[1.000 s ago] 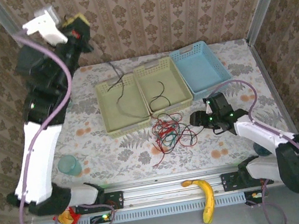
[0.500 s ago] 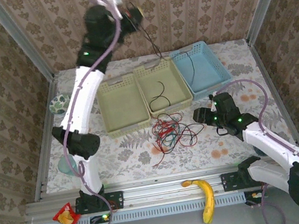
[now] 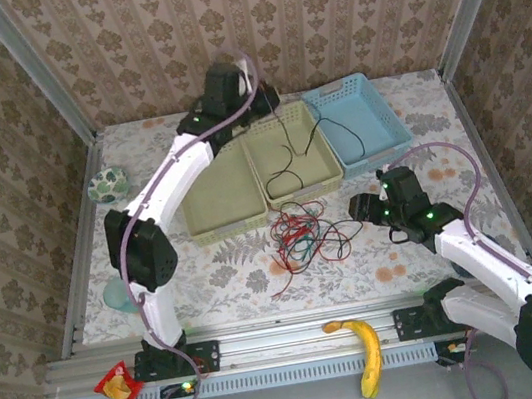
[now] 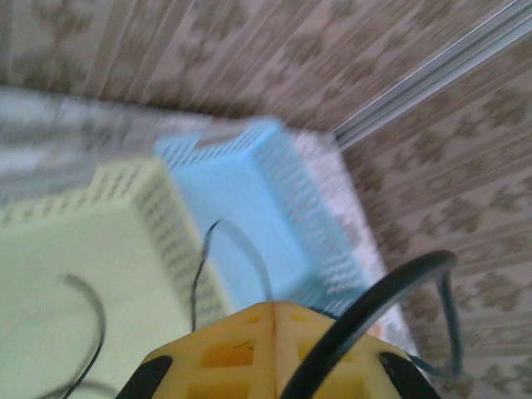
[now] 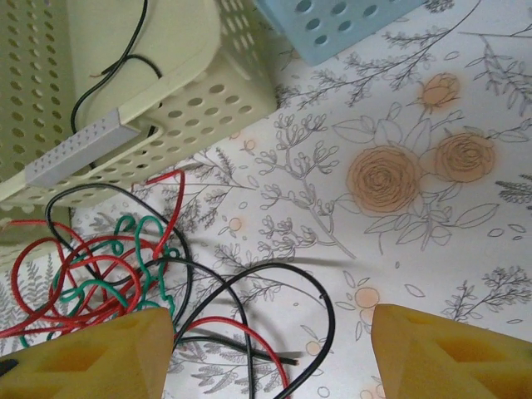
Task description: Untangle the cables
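Far L of the floral-cloth table (image 3: 216, 268): a round green-and-white patterned thing (image 3: 107, 184) by the wall, & nearer in a see-through teal cup (image 3: 116, 295), partly behind the left arm. Below the table edge, on the metal rail, a red-and-yellow snack packet (image 3: 116, 385). The left arm reaches to the back. Its left claw (image 3: 268, 98) hangs over the back rim of the middle basket, pinched tight on a thin black wire (image 3: 350, 135). In the wrist view the yellow fingers (image 4: 216, 357) meet w/ no gap & that wire (image 4: 391, 287) loops out beside them. Three perforated plastic baskets sit side by side at the back: left pale yellow-green basket (image 3: 220, 230), middle pale yellow-green basket (image 3: 306, 193), light blue basket (image 3: 377, 153). The held wire drops from the claw & trails across into the blue one. A second black wire (image 3: 282, 172) lies curled inside the middle basket, also seen from the right wrist (image 5: 108, 75). Just in front of that basket, right up by its front rim, lies the tangle of thin red, green & black wires (image 3: 302, 237) — flat on the table, strands crossing each other: red (image 5: 91, 274), green (image 5: 141, 249), black (image 5: 249, 283). A yellow banana (image 3: 368, 350) lies on the rail at the near edge. The right claw (image 3: 360, 207) sits low, just R of the tangle, jaws apart w/ nothing held; its wrist view has one yellow finger (image 5: 91, 353) at each bottom corner & loose strand ends on the cloth between.
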`<move>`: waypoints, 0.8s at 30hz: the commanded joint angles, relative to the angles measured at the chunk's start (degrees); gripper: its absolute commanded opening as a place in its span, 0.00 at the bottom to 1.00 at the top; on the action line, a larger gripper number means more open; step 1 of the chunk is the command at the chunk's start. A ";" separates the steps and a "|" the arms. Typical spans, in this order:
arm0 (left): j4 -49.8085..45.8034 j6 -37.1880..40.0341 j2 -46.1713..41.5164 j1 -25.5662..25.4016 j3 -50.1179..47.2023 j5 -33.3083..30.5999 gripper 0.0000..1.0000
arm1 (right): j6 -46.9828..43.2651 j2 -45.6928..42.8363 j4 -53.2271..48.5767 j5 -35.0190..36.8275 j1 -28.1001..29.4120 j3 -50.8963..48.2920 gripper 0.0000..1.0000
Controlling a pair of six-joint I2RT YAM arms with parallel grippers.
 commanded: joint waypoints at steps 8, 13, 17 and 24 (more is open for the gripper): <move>14.20 2.98 2.54 0.40 29.26 10.03 0.00 | -1.79 -2.91 -1.37 3.01 -2.80 3.56 0.65; 17.90 5.30 -0.69 0.49 28.00 9.14 0.00 | -1.87 -3.58 -1.35 2.37 -2.76 3.05 0.65; 17.45 6.20 -3.23 0.57 21.75 7.97 0.00 | -1.83 -3.59 -0.91 1.26 -2.84 2.47 0.65; 16.80 6.44 -2.62 0.92 12.23 6.04 0.00 | -1.77 -3.19 0.02 -0.40 -2.84 2.43 0.65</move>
